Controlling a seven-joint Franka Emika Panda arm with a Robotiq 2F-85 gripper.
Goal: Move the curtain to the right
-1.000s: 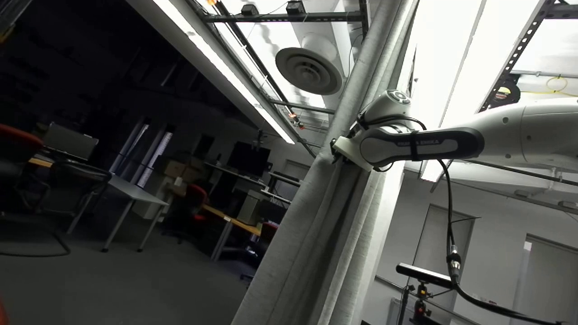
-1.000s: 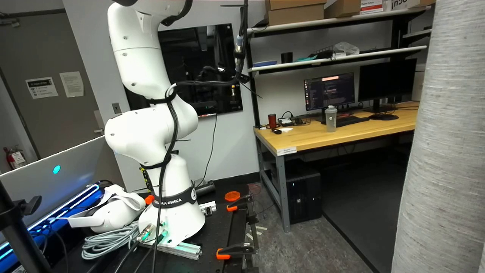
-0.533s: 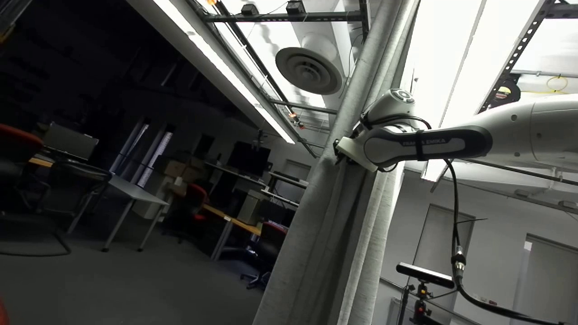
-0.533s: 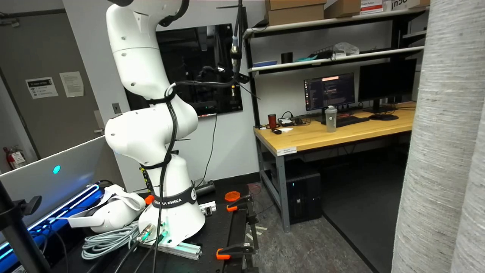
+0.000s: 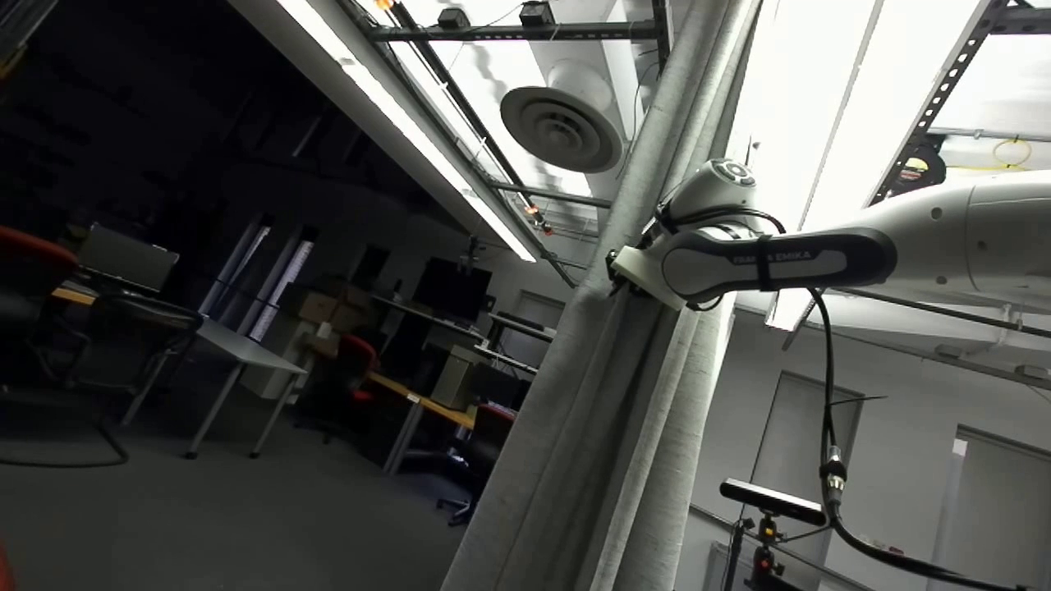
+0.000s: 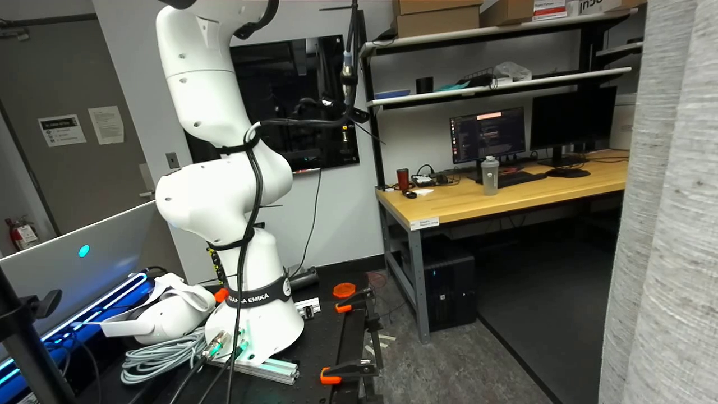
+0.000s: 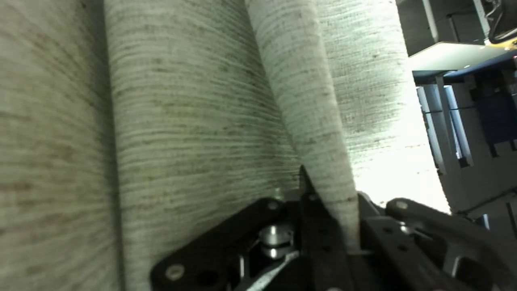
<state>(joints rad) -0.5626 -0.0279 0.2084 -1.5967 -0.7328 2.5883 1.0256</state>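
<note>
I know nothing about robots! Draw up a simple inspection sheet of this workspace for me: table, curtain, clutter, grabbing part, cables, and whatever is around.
Surface: black table, with the white robot arm standing on it.
Job's things: pale grey curtain, hanging in long folds.
Clutter: white headset and what looks like a silver laptop beside the arm; two orange-and-black clamps at the table's edge.
Grippers: one gripper, shut on a fold of the curtain.
Cables: black cable strapped along the arm; grey cable coiled on the table.
Surroundings: wooden desk with two monitors, a bottle and a red cup; chairs in dim light.
</note>
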